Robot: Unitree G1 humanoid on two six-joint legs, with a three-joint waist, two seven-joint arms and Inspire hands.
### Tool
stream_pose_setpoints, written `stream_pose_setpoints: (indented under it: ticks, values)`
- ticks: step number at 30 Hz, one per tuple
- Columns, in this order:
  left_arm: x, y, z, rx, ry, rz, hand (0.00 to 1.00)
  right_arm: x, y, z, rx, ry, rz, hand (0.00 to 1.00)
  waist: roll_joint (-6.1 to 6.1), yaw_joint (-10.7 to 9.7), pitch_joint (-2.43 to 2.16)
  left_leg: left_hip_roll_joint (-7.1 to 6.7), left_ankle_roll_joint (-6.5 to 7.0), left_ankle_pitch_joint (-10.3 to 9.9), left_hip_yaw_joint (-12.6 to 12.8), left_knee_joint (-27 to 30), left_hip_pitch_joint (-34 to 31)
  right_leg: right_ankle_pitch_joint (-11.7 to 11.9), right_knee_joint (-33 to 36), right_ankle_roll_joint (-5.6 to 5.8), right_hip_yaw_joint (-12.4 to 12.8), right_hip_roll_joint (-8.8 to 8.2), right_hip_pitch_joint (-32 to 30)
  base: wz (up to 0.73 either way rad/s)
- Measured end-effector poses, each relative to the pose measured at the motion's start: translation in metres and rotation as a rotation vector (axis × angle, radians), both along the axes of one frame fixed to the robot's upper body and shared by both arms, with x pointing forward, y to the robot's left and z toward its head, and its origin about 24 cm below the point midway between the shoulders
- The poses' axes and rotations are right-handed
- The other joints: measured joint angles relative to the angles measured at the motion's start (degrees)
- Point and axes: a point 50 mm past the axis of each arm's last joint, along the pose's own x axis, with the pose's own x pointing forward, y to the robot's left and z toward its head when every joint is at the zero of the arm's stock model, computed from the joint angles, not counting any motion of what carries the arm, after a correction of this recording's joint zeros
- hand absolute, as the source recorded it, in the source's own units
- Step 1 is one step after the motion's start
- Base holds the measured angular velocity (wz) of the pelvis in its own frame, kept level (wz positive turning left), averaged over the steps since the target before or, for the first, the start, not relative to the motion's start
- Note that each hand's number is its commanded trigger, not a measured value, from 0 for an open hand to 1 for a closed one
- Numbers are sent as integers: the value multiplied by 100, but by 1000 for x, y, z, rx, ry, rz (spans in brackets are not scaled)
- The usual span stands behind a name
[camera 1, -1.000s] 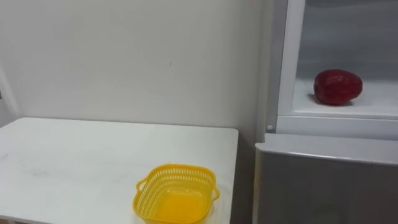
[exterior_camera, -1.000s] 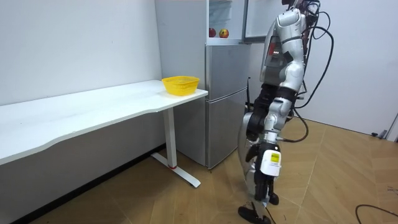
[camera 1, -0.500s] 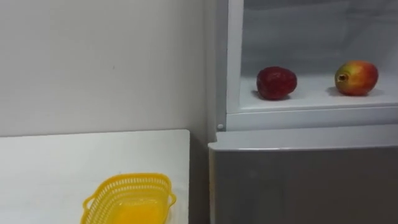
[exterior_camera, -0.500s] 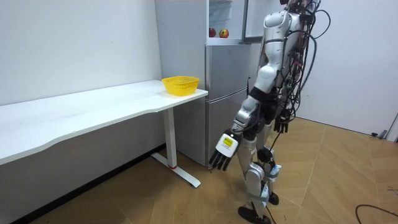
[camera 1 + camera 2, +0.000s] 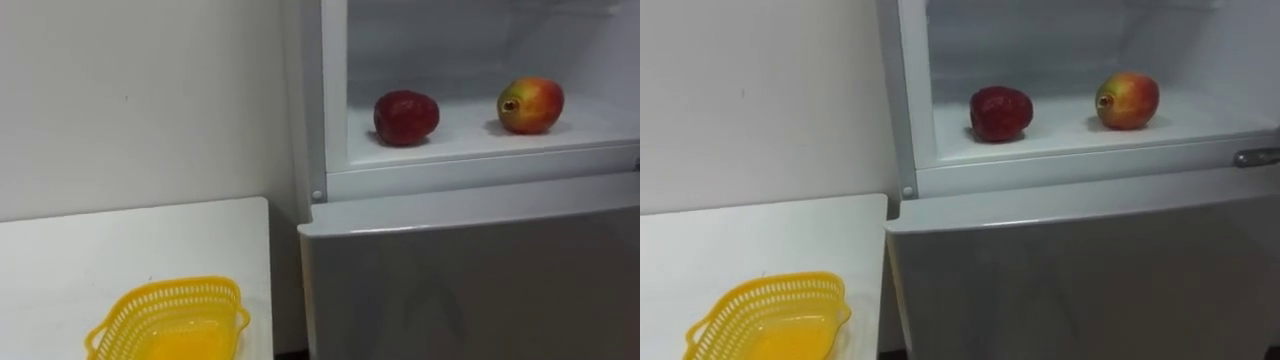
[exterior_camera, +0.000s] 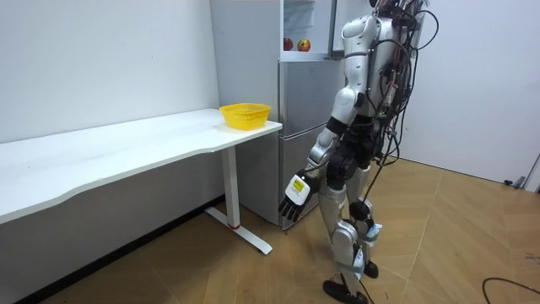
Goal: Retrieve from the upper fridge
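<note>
1. now the head's view had swung to the robot's right over the last second. the white table [image 5: 130, 240], which had taken the lower left of the picture, was cut down to a corner at the lower left. the yellow basket [image 5: 170, 320] sat at the bottom left edge rather than near the middle. that was the camera's turn, not a move of the things.
2. the upper fridge shelf [image 5: 470, 142] lay open to the robot and more square-on. a second ago one dark red fruit [image 5: 406, 117] showed at the picture's right edge. by now a red-and-yellow fruit [image 5: 531, 104] lay in sight on the same shelf, to the right of the first and apart from it.
3. in the room view the robot had turned towards the fridge [image 6: 299, 127] and stood just before it, with the table's end and the basket on the room view's left.
4. its left hand [image 6: 292, 198] had swung forward with the turn and hung low, well below the shelf, its fingers released and straight, grasping nothing.
5. both fruit rested untouched on the upper shelf, above the closed lower door [image 5: 480, 270].
6. so the turn looked done and the reach not begun. an arm would have to rise to shelf height, and the task did not say which fruit. either one, being round, might roll if nudged before the fingers closed.
</note>
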Motion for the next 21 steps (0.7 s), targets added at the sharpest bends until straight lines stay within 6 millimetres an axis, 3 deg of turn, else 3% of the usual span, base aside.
stream_pose_setpoints:
  ticks: [2, 6, 8, 12, 17, 21]
  values:
    - [-2, -2, 0, -11, -13, -7, 0, 24, 4, 20, -16, -160, 31, 0, 34, 19, -10, 1, 0, 0, 15, 0, -49, 2, -9, 0, 22, 3, -78, -7]
    - [-6, -1, 1, -9, -23, -7, 0, 47, 12, 51, -44, -370, 84, 0, 24, -9, -40, -1, 0, 0, 38, 0, -27, 6, 11, 1, 64, 10, -55, -6]
    - [-11, 0, 1, -5, -32, -8, 0, 60, 17, 76, -53, -515, 109, 0, 15, -15, -42, 2, -1, 1, 32, -1, -37, 19, 15, 5, 125, 29, -69, -7]
    - [-17, 2, 2, 3, -39, -10, 0, 77, 22, 115, -85, -714, 141, 0, -17, -73, -45, 5, -1, 0, 40, 0, -44, 23, 21, 1, 117, 30, -85, -1]
    - [-20, 4, 3, 10, -41, -33, 0, 96, 30, 171, -152, -1007, 156, 0, 34, -123, -72, 22, -1, 0, 74, 0, -48, 54, 6, -2, 164, 59, -88, -1]
    - [-30, 6, 1, 17, 3, -33, 0, 99, 34, 197, -184, -1143, 153, 0, 80, -106, -62, 44, -2, -1, 86, 0, -49, 73, 9, -14, 174, 86, -83, -1]
